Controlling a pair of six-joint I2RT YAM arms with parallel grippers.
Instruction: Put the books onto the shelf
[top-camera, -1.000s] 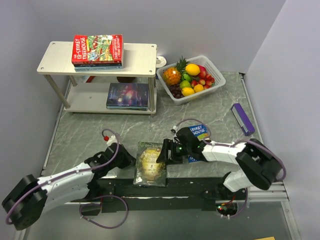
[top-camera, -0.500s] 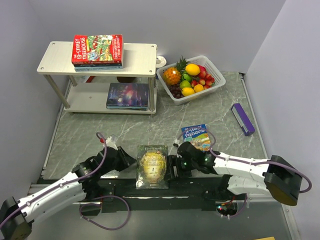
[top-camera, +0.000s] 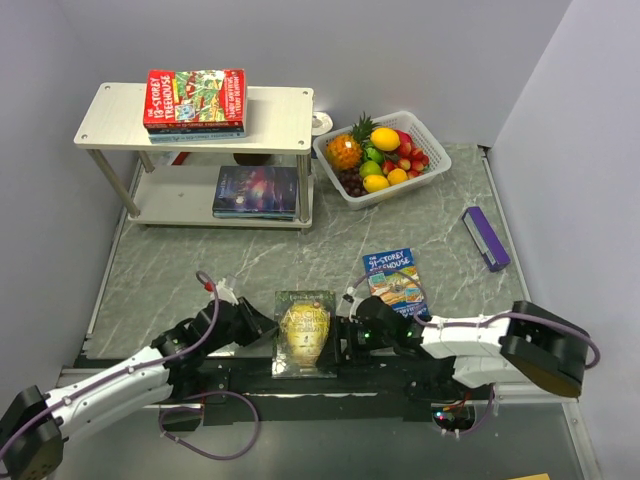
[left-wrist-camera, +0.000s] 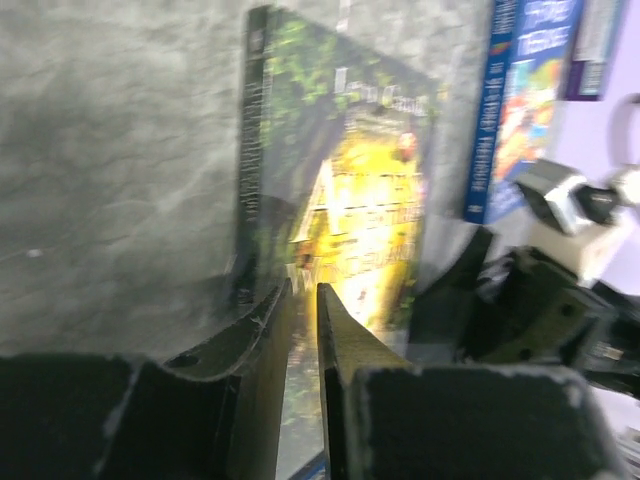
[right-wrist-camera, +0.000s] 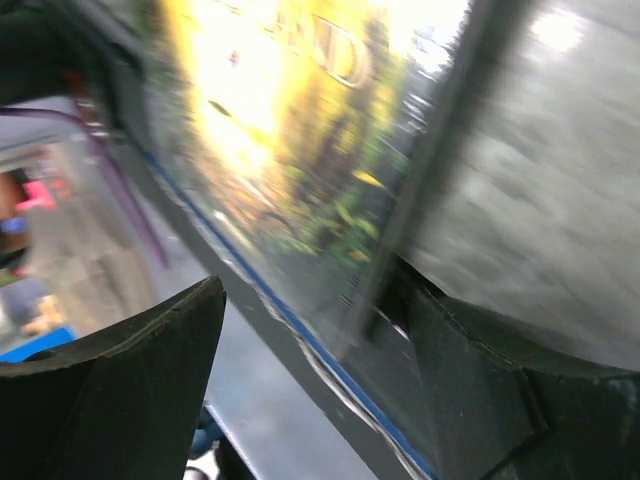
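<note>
The shelf (top-camera: 283, 108) stands at the far left of the worktop (top-camera: 190, 262). Its top board carries a small stack of books, a red Treehouse cover (top-camera: 195, 97) uppermost, lying flat toward the left end. On the lower tier a dark galaxy book (top-camera: 257, 190) lies flat toward the right end.

Just right of the shelf sits a white basket (top-camera: 415, 180) heaped with fruit: a pineapple (top-camera: 345, 150), a lemon (top-camera: 385, 138), strawberries (top-camera: 408, 155) and dark grapes (top-camera: 352, 181). A purple box (top-camera: 486, 238) lies alone farther right.

Two books are off the shelf. A blue Treehouse book (top-camera: 395, 281) lies flat on the marble. The green-gold book (top-camera: 305, 330) lies at the near edge, between the two arms.

The left end effector (top-camera: 262, 325) is at that book's left edge, by the spine, its fingers (left-wrist-camera: 268, 335) parted by only a narrow slit with nothing visible in it. The right end effector (top-camera: 345, 335) is at the book's right edge with its fingers spread wide, the book's edge lying in the span between them. Whether either finger touches the cover cannot be told.
</note>
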